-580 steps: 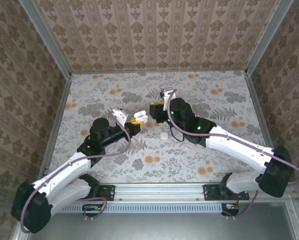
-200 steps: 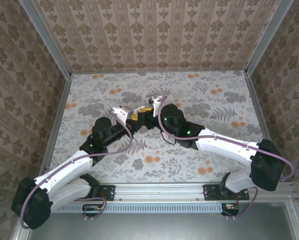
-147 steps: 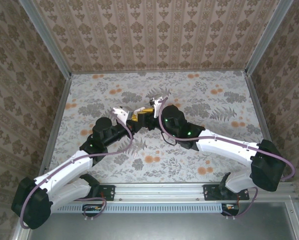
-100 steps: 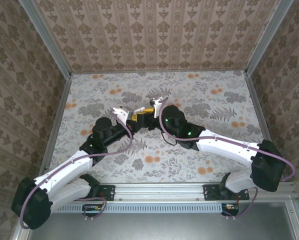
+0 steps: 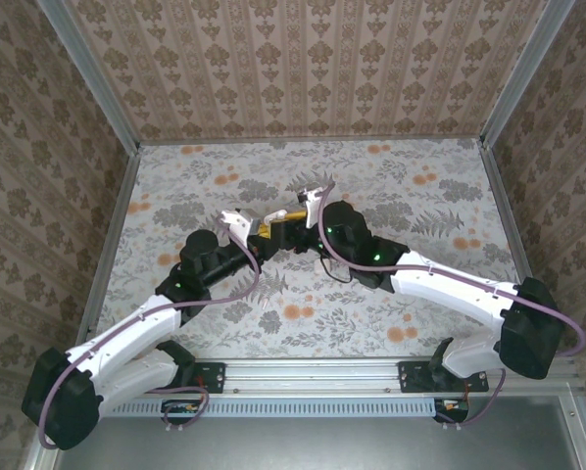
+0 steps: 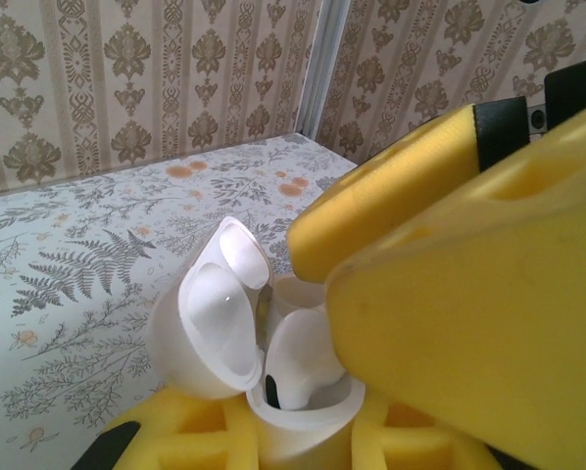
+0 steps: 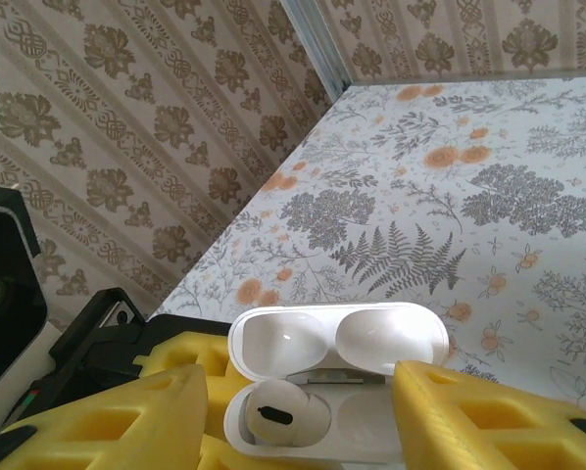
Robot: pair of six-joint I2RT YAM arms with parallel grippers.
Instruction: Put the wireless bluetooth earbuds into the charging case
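Soft even light, blurred near foreground

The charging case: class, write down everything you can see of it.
The charging case is small, white, glossy plastic with rounded corners. Its hinged lid stands open, showing two hollows inside. One white earbud sits in the base. The left pincer grips the base between yellow foam pads; the open yellow fingers of the right pincer flank it.
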